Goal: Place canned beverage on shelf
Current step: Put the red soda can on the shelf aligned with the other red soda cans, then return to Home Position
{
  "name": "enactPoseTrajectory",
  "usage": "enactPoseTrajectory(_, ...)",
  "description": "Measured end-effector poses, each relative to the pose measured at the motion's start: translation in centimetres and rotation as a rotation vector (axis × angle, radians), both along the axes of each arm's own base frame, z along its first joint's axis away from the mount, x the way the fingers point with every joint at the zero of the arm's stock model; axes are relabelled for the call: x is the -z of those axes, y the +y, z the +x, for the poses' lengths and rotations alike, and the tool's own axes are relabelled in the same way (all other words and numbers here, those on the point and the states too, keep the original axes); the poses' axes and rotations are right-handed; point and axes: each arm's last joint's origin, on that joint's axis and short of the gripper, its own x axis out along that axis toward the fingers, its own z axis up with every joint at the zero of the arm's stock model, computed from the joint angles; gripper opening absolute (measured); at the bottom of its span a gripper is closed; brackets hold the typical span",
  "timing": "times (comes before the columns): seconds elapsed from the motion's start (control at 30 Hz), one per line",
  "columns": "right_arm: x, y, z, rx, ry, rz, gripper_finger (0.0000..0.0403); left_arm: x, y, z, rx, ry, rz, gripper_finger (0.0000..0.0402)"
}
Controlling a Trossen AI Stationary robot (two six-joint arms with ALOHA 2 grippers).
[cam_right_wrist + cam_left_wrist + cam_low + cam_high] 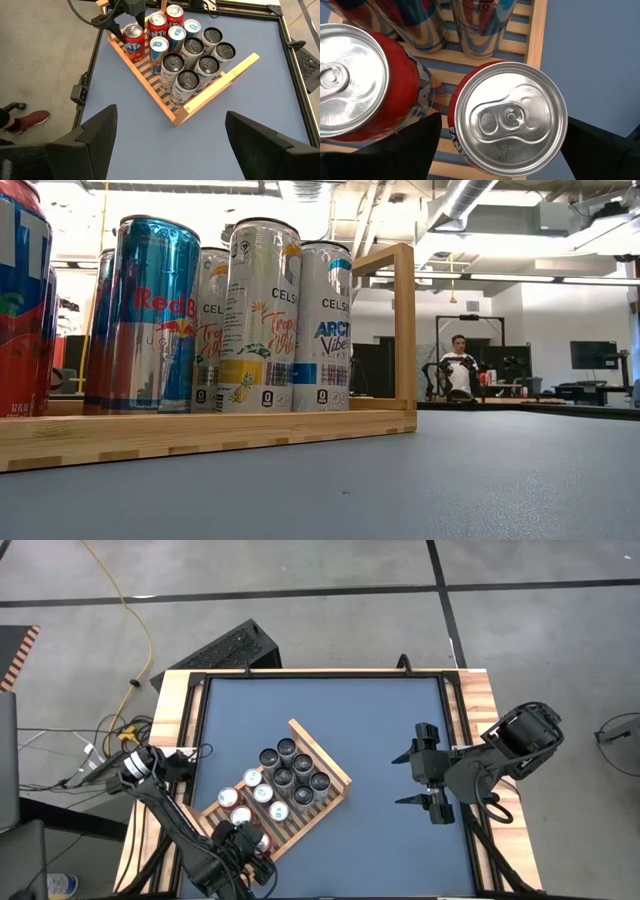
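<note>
Now the left gripper's (128, 15) fingers (415, 145) straddle, spread wide, the red can (510, 117) at the shelf's (537, 35) edge.

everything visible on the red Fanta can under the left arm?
The red Fanta can stands upright on the shelf, at the corner slot beside another red can. It looks like aluminium, with a silver lid and the pull tab unopened. The left gripper straddles it, jaws open, apparently not touching it.
</note>
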Motion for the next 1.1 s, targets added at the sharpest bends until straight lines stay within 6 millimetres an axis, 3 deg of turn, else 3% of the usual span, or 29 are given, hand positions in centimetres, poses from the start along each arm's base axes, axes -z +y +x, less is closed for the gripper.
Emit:
enactPoseTrajectory(0.2,0.0,0.0,0.0,0.0,0.0,0.0,0.0332,-0.3,-0.1,0.0,0.007,0.01,-0.003,0.0362)
enactPoseTrajectory(0.9,-0.2,0.1,0.2,-0.051,-0.026,-0.039,0.0332,-6.7,0.5,-0.6,0.035,0.068,0.065,0.0362)
enactPoseTrajectory(1.1,-1.5,0.7,1.2,-0.182,-0.203,-0.143,0.0332,-11.0,0.7,0.5,0.082,-0.053,0.017,0.0362)
